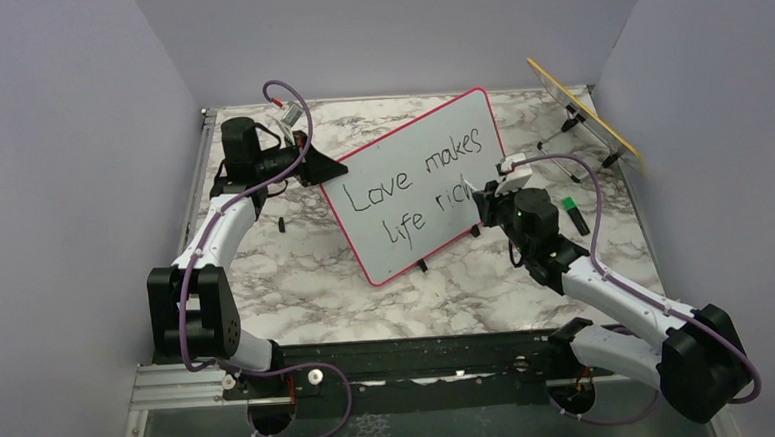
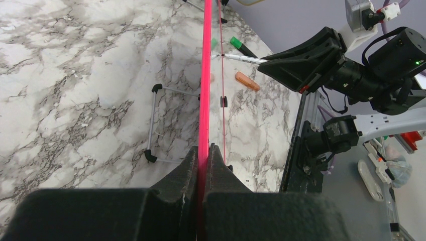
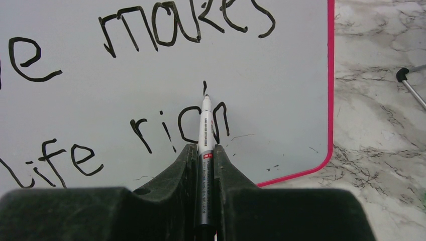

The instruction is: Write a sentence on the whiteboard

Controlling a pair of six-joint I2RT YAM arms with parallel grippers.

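The whiteboard (image 1: 400,143), white with a pink-red frame, stands tilted on the marble table. Black handwriting on it, the sentence (image 1: 417,187), reads "Love makes" over "life rich". My left gripper (image 1: 326,170) is shut on the board's left edge; in the left wrist view its jaws (image 2: 203,150) pinch the pink frame (image 2: 205,75). My right gripper (image 1: 483,201) is shut on a white and grey marker (image 3: 205,128). The marker's tip touches the whiteboard (image 3: 281,75) at the top of the last letter of "rich" in the sentence (image 3: 176,25).
A yellow-edged panel on a wire stand (image 1: 583,108) leans at the back right. A green and black marker (image 1: 571,211) lies right of the board, also seen as the green marker (image 2: 241,46) beside an orange piece (image 2: 247,81). Wire stand legs (image 2: 152,120) sit behind the board.
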